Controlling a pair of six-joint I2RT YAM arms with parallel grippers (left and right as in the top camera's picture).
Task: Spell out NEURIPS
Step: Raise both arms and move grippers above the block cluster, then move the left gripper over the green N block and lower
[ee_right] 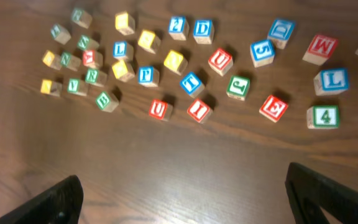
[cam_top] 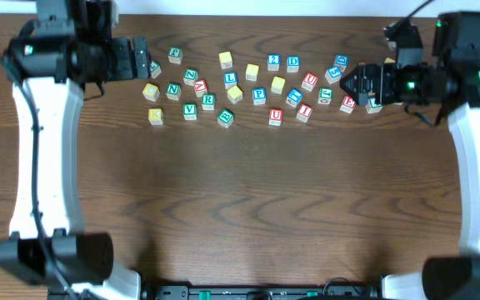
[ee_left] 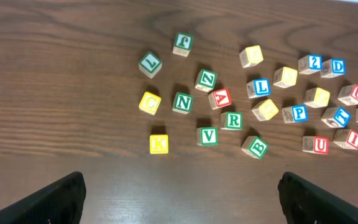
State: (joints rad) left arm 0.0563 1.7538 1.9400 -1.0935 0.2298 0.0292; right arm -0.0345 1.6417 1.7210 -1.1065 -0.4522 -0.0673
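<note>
Left gripper (ee_left: 180,180), right gripper (ee_right: 182,177): jaws spread, flanking alphabet cubes (cam_top: 259,96)

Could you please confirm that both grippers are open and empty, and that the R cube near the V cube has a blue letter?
Not quite: the R cube has a green letter, not blue, as the left wrist view shows. The rest holds: it lies near the V cube, and the left gripper and right gripper are both open and empty.
</note>
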